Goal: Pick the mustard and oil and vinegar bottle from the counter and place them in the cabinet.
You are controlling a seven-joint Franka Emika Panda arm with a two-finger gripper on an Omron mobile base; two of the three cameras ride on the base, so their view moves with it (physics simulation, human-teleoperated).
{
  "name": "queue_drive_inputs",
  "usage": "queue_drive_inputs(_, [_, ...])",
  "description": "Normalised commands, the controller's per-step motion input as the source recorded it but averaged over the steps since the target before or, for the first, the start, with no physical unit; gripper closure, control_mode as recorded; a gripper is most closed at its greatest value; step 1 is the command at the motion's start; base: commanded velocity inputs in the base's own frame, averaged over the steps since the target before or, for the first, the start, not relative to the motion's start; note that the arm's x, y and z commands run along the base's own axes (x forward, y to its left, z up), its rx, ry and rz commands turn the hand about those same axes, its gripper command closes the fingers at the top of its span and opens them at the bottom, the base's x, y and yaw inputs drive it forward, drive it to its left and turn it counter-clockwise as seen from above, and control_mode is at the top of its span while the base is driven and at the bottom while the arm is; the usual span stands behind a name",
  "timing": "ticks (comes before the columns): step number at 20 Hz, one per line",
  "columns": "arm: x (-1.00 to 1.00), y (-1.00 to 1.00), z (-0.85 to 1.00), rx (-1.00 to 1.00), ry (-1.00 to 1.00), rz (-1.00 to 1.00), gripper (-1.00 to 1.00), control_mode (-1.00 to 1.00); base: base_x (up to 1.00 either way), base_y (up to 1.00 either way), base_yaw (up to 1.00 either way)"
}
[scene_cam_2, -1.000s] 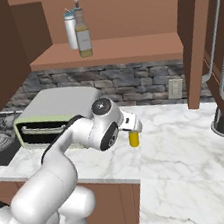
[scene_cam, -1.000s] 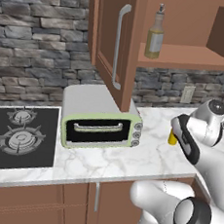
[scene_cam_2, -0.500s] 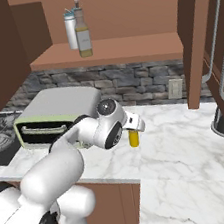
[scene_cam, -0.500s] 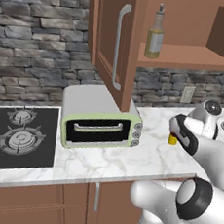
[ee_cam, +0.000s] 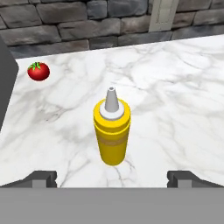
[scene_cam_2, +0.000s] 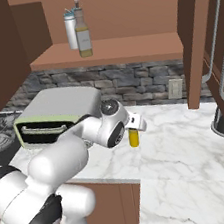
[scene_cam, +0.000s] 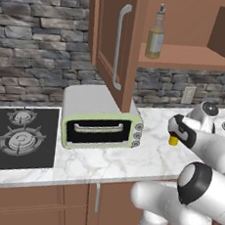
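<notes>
The mustard (ee_cam: 112, 131), a small yellow squeeze bottle with a pale pointed nozzle, stands upright on the white marble counter (ee_cam: 175, 100). My gripper (ee_cam: 112, 178) is open just above and in front of it, one fingertip on each side and neither touching. From the base views the hand hangs over the mustard (scene_cam_2: 133, 137) (scene_cam: 172, 140). The oil and vinegar bottle (scene_cam: 155, 33) (scene_cam_2: 83, 35) stands upright on the shelf inside the open cabinet (scene_cam: 189, 58).
A pale green toaster oven (scene_cam: 101, 118) sits left of the mustard, with a gas hob (scene_cam: 18, 136) beyond it. A tomato (ee_cam: 38, 71) lies near the stone wall. A white container (scene_cam_2: 71, 31) stands beside the bottle on the shelf. The cabinet door (scene_cam: 114, 41) hangs open above the oven.
The hand has edged slightly closer over the mustard. The jaws have stayed open, and neither bottle has moved.
</notes>
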Motion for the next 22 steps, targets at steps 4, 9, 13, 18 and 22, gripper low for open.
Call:
queue_drive_inputs(4, [0.16,-0.04,-0.13,0.0,0.0,0.0,-1.0,-1.0,0.0,0.0,0.0])
queue_drive_inputs(9, [0.17,0.0,-0.12,0.0,0.0,0.0,-1.0,-1.0,0.0,0.0,0.0])
queue_drive_inputs(13, [0.19,0.0,-0.11,0.0,0.0,0.0,-1.0,-1.0,0.0,0.0,0.0])
queue_drive_inputs(18, [0.21,-0.02,-0.1,0.0,0.0,0.0,-1.0,-1.0,0.0,0.0,0.0])
queue_drive_inputs(22, [0.25,-0.06,-0.12,0.0,0.0,0.0,-1.0,-1.0,0.0,0.0,0.0])
